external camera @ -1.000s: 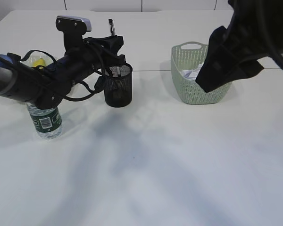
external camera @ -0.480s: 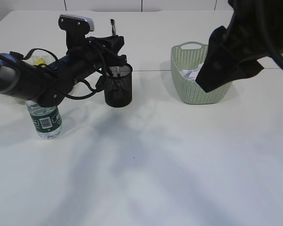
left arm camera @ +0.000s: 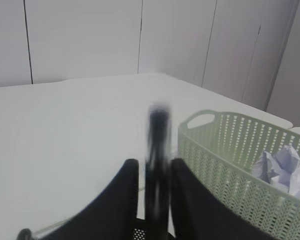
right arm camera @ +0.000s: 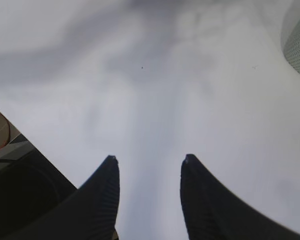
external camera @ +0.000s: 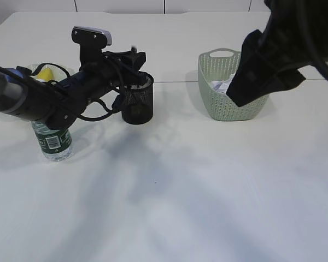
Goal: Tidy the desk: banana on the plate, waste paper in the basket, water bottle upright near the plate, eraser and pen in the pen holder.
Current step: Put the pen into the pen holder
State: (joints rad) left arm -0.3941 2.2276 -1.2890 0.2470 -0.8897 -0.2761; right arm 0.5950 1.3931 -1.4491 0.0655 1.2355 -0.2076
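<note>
My left gripper (external camera: 134,58) hovers over the black mesh pen holder (external camera: 138,106). In the left wrist view the dark pen (left arm camera: 158,150) stands blurred between the fingers (left arm camera: 131,172), with thin gaps on both sides; my left gripper (left arm camera: 154,160) is slightly open. The holder's rim (left arm camera: 146,234) shows just below. The water bottle (external camera: 53,139) stands upright at the left, under the arm. The banana (external camera: 45,71) lies behind it, mostly hidden. Crumpled paper (external camera: 221,84) lies in the green basket (external camera: 224,106). My right gripper (right arm camera: 149,159) is open and empty above bare table. The eraser is out of sight.
The green basket (left arm camera: 230,165) with paper (left arm camera: 285,167) stands right of the holder. My right arm (external camera: 273,60) hangs high at the upper right, in front of the basket. The white table stretches wide at the front.
The pen stood tall above the left fingers; now its top sits lower and it is blurred, sliding down towards the holder. The left arm shifted slightly right. The right arm has not moved.
</note>
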